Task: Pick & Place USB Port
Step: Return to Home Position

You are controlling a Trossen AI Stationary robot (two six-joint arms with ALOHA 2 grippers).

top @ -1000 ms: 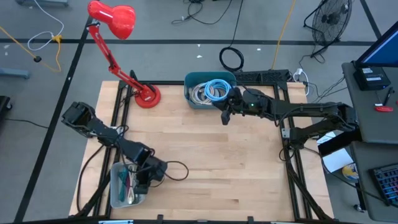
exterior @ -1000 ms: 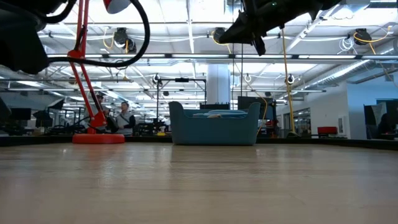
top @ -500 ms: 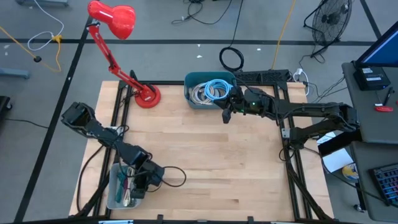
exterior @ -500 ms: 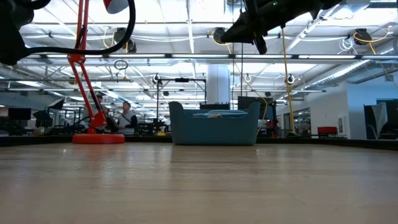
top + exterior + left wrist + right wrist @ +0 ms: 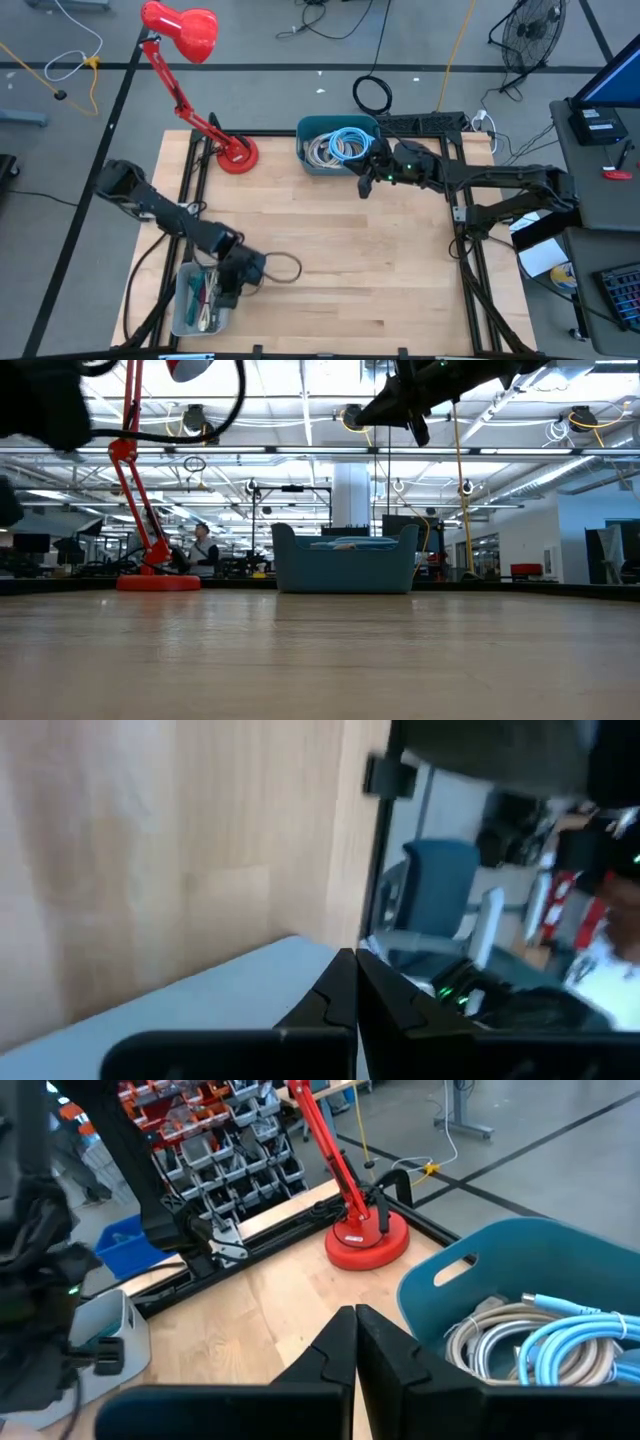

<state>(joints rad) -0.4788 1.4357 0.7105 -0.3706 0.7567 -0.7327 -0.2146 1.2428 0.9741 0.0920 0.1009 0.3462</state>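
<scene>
Since half a second ago the left gripper [image 5: 238,277] has drifted a little toward the middle of the desk [image 5: 350,260], and the left arm [image 5: 160,210] behind it has shifted its elbow outward. The right gripper [image 5: 366,182] has hardly moved.

The left gripper hangs over the inner edge of the gray bin [image 5: 183,300], which sits at the near left corner of the desk. In the left wrist view its two dark fingers [image 5: 335,1000] are pressed together with only a thin seam between them and nothing in them, and the pale wall of the gray bin [image 5: 220,1000] lies just beyond. A few small green, red and white things lie inside that bin.

The right gripper is raised above the desk just beside the blue bin [image 5: 308,150], on the side facing the right arm [image 5: 480,180]. In the low view it shows high above the bin [image 5: 345,565]. Its fingers [image 5: 335,1355] are likewise closed on each other and empty. The blue bin stands at the far edge of the desk, and in it lie the coiled light blue cable [image 5: 350,142] and, next to it, the light gray cable [image 5: 322,150]. Both also show in the right wrist view.

The red lamp [image 5: 235,153] stands with its base just beside the blue bin, toward the left. People [image 5: 203,545] stand in the room far behind the desk.
</scene>
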